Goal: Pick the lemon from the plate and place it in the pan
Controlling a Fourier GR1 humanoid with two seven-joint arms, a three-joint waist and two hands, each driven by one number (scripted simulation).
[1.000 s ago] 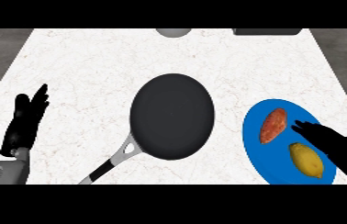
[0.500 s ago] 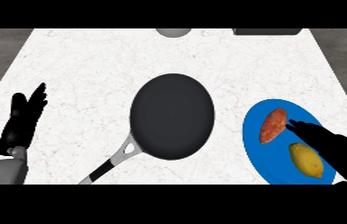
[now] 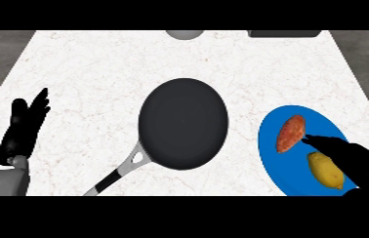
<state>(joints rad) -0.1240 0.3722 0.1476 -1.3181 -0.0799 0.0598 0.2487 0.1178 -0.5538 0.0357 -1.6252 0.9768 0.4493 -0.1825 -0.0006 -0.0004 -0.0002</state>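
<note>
lemon [image 3: 326, 169]: on the blue plate [image 3: 277, 160], near right, just beside the right hand [image 3: 347, 154]
right fingers [image 3: 321, 141]: straight, apart, over the plate, just far of the lemon
pan [image 3: 183, 123]: middle of tabletop [image 3: 93, 71]
left hand [image 3: 23, 128]: open, resting at left edge

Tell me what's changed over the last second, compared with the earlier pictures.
The right hand has crept leftward over the blue plate, its fingers now close to the sweet potato, beside the lemon. Nothing has been grasped. The left hand rests open at the left edge as before; the pan and both foods have not moved.
</note>
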